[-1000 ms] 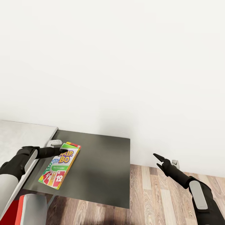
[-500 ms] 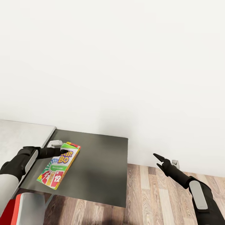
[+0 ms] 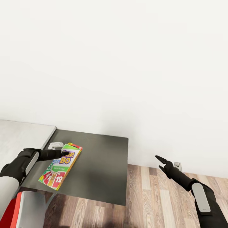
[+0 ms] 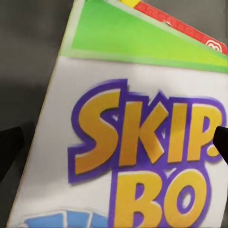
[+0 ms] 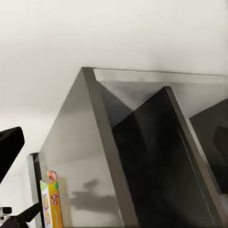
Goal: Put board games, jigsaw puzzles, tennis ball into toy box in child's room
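- At the far left, the pale grey worktop [image 3: 19,134] meets a dark-grey cabinet top [image 3: 98,164].
- On that dark top near its left edge lies the white and green board game [image 3: 60,167], flat, with its red banner end [image 4: 175,26] towards the wall [image 3: 126,63].
- The left end effector [image 3: 65,154] rests at the game's far end, fingers spread either side of the box in the wrist view; a firm grip cannot be told.
- At the right, the right end effector [image 3: 161,163] hangs released over the wood-plank floor [image 3: 158,196], well apart from the cabinet.

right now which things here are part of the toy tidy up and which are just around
Part of the job:
- board game
- left gripper on its top end
- table

Just around:
- dark cabinet top
- right gripper, open over the wood floor
- white wall
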Tool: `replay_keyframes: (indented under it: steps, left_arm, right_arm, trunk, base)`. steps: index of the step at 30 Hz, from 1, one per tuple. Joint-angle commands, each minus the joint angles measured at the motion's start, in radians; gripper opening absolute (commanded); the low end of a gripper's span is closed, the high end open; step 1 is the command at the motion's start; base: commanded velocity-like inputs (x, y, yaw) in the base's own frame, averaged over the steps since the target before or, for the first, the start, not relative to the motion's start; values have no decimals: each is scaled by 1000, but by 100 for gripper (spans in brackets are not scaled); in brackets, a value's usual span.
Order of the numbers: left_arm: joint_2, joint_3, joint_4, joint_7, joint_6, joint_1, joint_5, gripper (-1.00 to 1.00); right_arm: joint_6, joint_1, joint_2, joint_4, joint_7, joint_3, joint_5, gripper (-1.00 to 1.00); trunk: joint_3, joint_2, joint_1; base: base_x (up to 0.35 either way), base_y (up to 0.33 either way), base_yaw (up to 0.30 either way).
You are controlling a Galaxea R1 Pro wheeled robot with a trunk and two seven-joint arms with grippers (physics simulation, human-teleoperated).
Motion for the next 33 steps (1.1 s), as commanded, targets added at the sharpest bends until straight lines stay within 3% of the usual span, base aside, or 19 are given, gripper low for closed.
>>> replay_keyframes:
  steps: [1,10,27,33]
  left_arm:
    - [1,-4,-1,3,8,-1,10,100]
    - [-2,-4,-1,4,8,-1,10,100]
    - [-5,-4,-1,4,9,-1,10,100]
    - [-5,-4,-1,4,9,-1,10,100]
  right_arm:
    - [7,-1,0,0,3,-2,0,100]
    - [5,-1,0,1,2,-2,1,100]
    - [5,-1,0,1,2,-2,1,100]
    - [5,-1,0,1,2,-2,1,100]
  trunk:
    - [-2,-2,0]
    - [-2,-2,0]
    - [-2,-2,0]
    - [-2,-2,0]
  base:
    - [-48,-25,0]
    - [-144,-63,0]
    - [-48,-273,0]
    - [-96,-85,0]
